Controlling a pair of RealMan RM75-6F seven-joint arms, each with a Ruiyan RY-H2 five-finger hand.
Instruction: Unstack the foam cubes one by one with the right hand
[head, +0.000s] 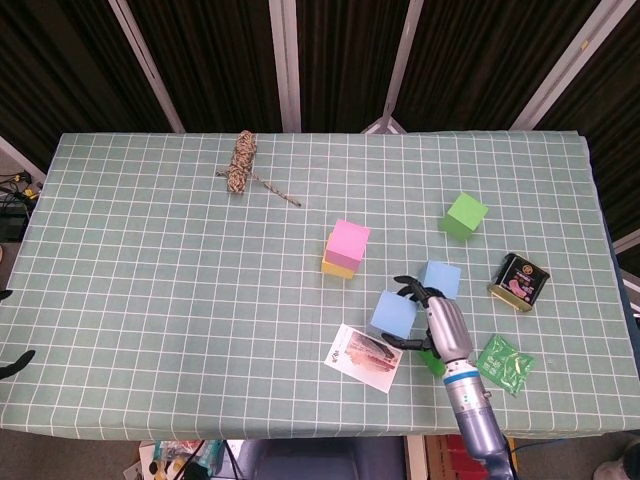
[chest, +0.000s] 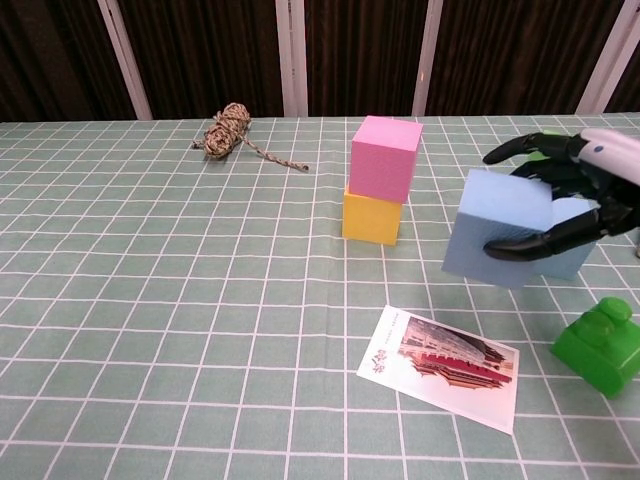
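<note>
The right hand held a light blue foam cube, fingers wrapped over its far and near faces. To finish the step well, it needed to lower the cube onto bare counter left of the green toy brick and far of the postcard, then spread its fingers cleanly. The cube sat at the hand's left, right and near of the pink-on-yellow stack. The left hand's fingertips were in view at the left edge.
</note>
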